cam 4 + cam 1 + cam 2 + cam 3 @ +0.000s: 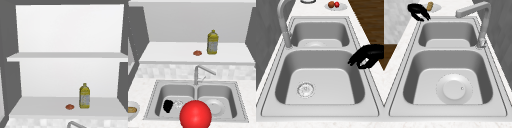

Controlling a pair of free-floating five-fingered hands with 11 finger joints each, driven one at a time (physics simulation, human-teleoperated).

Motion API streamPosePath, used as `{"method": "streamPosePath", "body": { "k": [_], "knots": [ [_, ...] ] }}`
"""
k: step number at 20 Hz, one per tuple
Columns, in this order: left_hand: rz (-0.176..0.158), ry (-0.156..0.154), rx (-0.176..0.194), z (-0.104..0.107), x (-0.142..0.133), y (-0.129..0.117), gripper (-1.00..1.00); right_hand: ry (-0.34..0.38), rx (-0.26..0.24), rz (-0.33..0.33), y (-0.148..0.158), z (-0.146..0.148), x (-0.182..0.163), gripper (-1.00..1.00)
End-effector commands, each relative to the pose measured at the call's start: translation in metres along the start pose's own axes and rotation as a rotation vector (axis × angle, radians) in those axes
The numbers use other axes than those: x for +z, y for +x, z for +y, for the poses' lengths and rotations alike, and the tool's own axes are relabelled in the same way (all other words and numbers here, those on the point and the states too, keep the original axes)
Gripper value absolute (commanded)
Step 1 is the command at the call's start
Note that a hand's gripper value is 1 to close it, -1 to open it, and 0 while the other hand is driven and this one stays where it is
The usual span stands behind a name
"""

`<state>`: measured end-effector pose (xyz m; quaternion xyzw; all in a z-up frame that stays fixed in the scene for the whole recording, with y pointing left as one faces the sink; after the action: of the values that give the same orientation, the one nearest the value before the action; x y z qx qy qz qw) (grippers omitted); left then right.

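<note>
Low over the smooth steel sink (158,86), the left hand (168,105) hangs curled, grasping nothing.

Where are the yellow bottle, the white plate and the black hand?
yellow bottle (212,43), front view, on its label.
white plate (454,88), right side view, on its centre.
left hand (368,57), left side view, on its palm.

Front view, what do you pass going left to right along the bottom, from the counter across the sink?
Bowl on the left counter → black hand over the left basin → drain → red ball → white plate in the right basin.
</note>
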<state>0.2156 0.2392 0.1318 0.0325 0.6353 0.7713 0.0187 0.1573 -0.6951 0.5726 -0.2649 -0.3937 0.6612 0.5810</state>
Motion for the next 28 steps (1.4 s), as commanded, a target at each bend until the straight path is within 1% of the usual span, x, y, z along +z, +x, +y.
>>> {"method": "streamPosePath", "body": {
  "k": [1, 3, 6, 8, 9, 11, 13, 17, 19, 22, 24, 28],
  "knots": [
    [0.0, 0.0, 0.0, 0.0, 0.0, 0.0, 0.0, -0.001, -0.019, 0.027, 0.023, 0.0, 0.011, -1.0],
    [0.0, 0.0, 0.0, 0.0, 0.0, 0.0, 0.0, 0.001, -0.015, 0.026, 0.034, 0.001, 0.019, -1.0],
    [0.0, 0.0, 0.0, 0.0, 0.0, 0.0, 0.0, 0.009, 0.0, 0.005, 0.048, 0.006, 0.032, -1.0],
    [0.0, 0.0, 0.0, 0.0, 0.0, 0.0, 0.0, 0.002, -0.001, 0.003, 0.058, 0.01, 0.042, -1.0],
    [0.0, 0.0, 0.0, 0.0, 0.0, 0.0, 0.0, 0.002, -0.003, 0.002, 0.062, 0.01, 0.046, -1.0],
    [0.0, 0.0, 0.0, 0.0, 0.0, 0.0, 0.0, 0.022, -0.023, -0.009, 0.069, -0.002, 0.056, -1.0],
    [0.0, 0.0, 0.0, 0.0, 0.0, 0.0, 0.0, 0.028, -0.037, -0.005, 0.083, -0.001, 0.067, -1.0],
    [0.0, 0.0, 0.0, 0.0, 0.0, 0.0, 0.0, 0.03, -0.046, -0.011, 0.103, -0.006, 0.097, -1.0],
    [0.0, 0.0, 0.0, 0.0, 0.0, 0.0, 0.0, 0.041, -0.047, -0.019, 0.111, -0.013, 0.113, -1.0],
    [0.0, 0.0, 0.0, 0.0, 0.0, 0.0, 0.0, 0.048, -0.046, -0.002, 0.13, -0.019, 0.131, -1.0],
    [0.0, 0.0, 0.0, 0.0, 0.0, 0.0, 0.0, 0.04, -0.039, 0.022, 0.14, -0.019, 0.142, -1.0],
    [0.0, 0.0, 0.0, 0.0, 0.0, 0.0, 0.0, 0.025, -0.031, 0.041, 0.161, -0.018, 0.162, -1.0]
  ]
}}
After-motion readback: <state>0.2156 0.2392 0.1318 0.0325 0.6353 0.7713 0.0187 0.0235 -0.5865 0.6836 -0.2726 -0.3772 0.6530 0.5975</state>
